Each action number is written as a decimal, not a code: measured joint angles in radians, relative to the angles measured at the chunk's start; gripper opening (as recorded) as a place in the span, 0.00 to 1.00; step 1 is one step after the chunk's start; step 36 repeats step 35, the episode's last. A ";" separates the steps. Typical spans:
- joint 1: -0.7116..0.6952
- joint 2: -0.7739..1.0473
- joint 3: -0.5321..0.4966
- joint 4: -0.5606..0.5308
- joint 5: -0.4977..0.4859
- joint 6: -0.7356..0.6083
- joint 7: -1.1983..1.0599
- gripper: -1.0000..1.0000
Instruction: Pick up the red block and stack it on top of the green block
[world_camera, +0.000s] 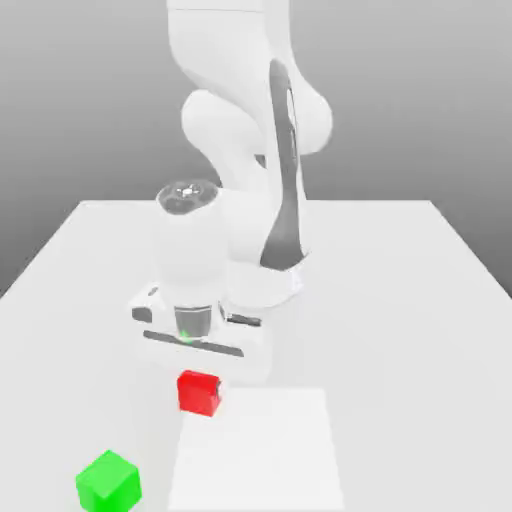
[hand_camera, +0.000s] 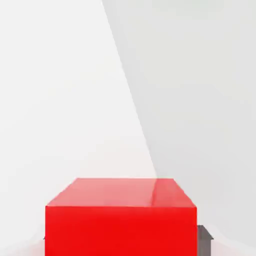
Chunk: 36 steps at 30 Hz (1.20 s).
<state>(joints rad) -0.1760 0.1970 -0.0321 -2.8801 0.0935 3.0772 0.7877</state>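
Red block (world_camera: 199, 392) sits right under the gripper (world_camera: 199, 372), w/ the hand lowered over it on the table (world_camera: 420, 300); hand view has the red block (hand_camera: 121, 220) close up and square-on, a dark fingertip (hand_camera: 205, 240) pressed against one side face, so jaws read as narrowed onto the cube; grip looks made, though the opposite finger is hidden behind the block; block appears level, not tilted, bottom face at or near the tabletop, so I judge it not lifted yet. Working outward from the gripper: the relation that matters is where the green block (world_camera: 108, 480) lies rel. to the red block; in the exterior view it's toward the exterior view's left of the red one and nearer the camera, well apart, bare tabletop between them, nothing in the way; a paler square patch (world_camera: 258, 450) on the table lies just beside the red block on the exterior view's right, i.e. opposite side from the green one, so not on the route. Both are cubes, no long axis to worry abt; green block looks turned a bit on its vertical axis vs. the red one, so some wrist rotation may be needed for faces to line up. Next move, by my judgement: lift straight up for clearance, carry diagonally toward the green block, centre over its top face, then lower; main risk is an off-centre drop tipping the stack.
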 joint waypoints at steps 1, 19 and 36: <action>0.003 -0.011 -0.004 -0.001 -0.004 -0.009 0.002 0.00; -0.051 -0.166 -0.055 0.223 -0.157 -0.385 0.101 0.00; -0.095 0.130 -0.031 0.515 -0.046 -0.386 0.012 1.00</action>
